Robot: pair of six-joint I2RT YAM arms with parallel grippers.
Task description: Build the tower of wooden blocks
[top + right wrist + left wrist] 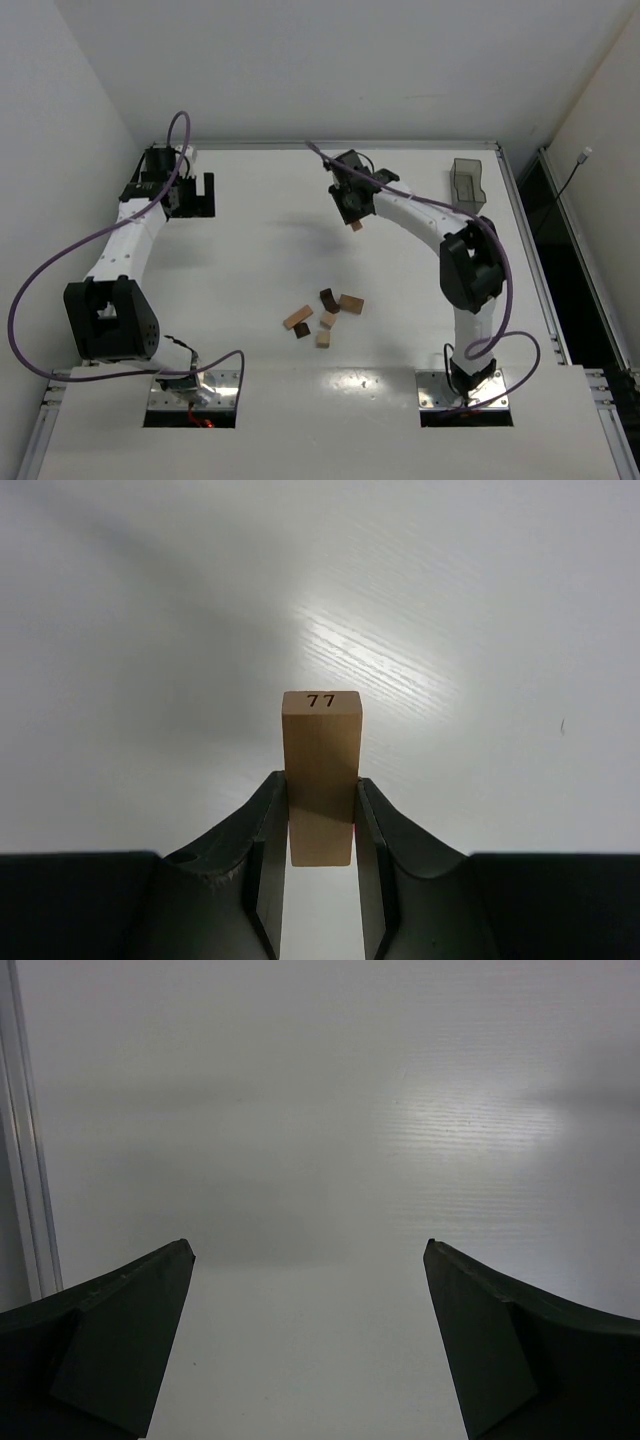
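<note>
Within right pincer (320, 783), tan block (320, 745)

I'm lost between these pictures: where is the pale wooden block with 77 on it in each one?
Top external: pale block, upper middle, pinched in the right gripper.
Left wrist: not in it.
Right wrist: the pale block at centre, upright between the jaws.
Shared landmark: the white table, in all three.

top: high, from near edge, whole table (260, 230) | wrists: close, angled down onto that table
</note>
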